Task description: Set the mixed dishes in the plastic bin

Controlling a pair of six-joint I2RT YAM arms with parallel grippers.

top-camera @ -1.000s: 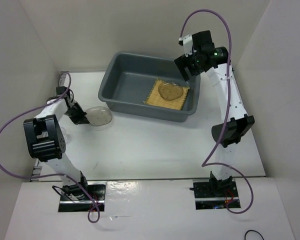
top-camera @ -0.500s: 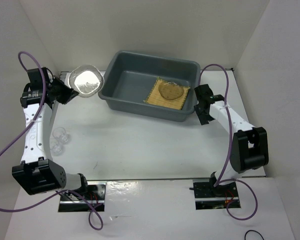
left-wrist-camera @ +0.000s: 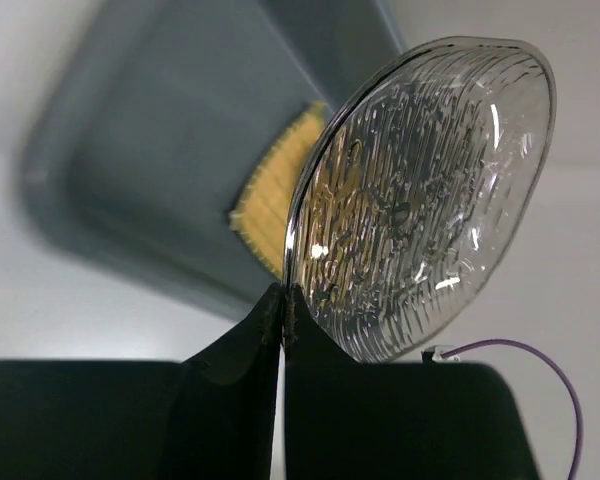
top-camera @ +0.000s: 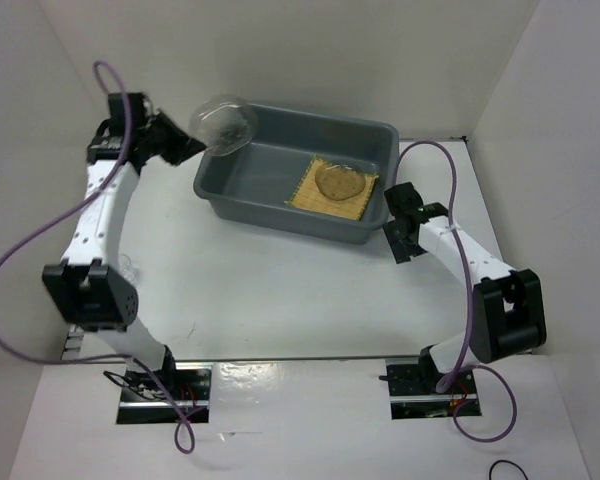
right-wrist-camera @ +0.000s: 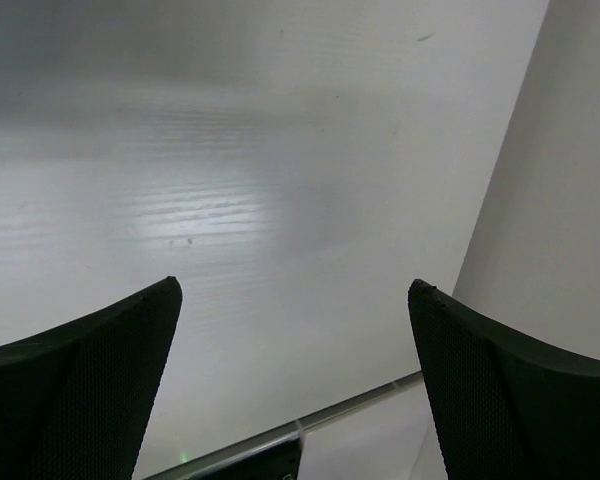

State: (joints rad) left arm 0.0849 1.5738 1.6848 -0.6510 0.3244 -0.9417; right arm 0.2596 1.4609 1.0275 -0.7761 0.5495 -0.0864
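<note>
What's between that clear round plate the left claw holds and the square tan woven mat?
Nothing but the bare inside of the dark grey plastic bin, as the top view shows.

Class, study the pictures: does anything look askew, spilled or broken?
Only the clear plate stands out: the left claw pinches it by the rim, tipped on edge over the grey bin's corner. Nothing looks spilled or broken.

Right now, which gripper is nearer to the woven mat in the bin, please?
The right. The right gripper hangs open just outside the bin's right end, close to the mat; the left gripper, shut on a clear plate, is above the bin's far-left corner.
</note>
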